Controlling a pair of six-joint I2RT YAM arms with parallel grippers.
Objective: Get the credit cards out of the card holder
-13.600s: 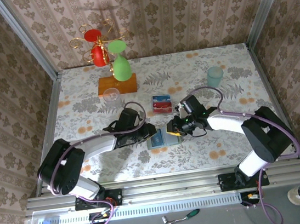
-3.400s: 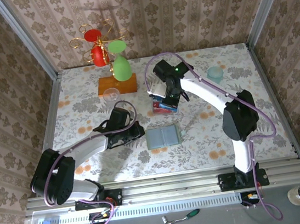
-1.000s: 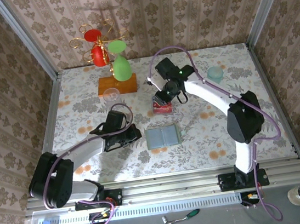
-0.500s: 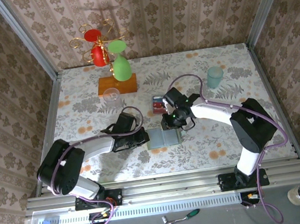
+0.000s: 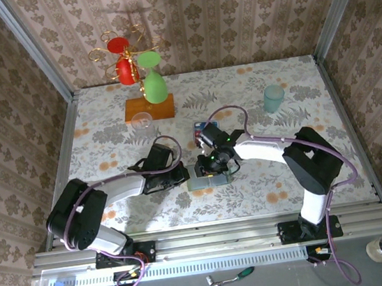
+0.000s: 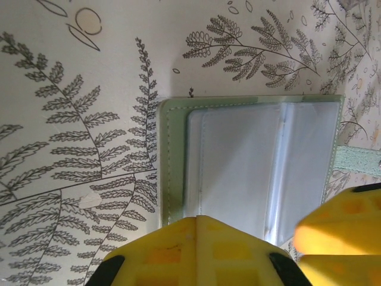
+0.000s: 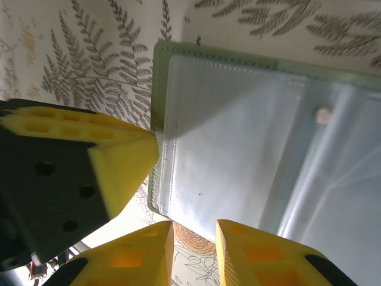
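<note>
The card holder [image 6: 238,161], opened flat on the counter [image 6: 89,89], is being met at its edge by both tools: the left tool [image 6: 196,225] being held together, the right tool [image 7: 193,233] narrowly apart.

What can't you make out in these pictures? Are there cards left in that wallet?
- Cards left in the card holder: both wrist views, pockets pale and glary; left gripper covers one edge.
- Card holder, top view: the right gripper overlaps it.
- Credit cards in the tray: top view, too small, right arm overlaps; no count.
</note>
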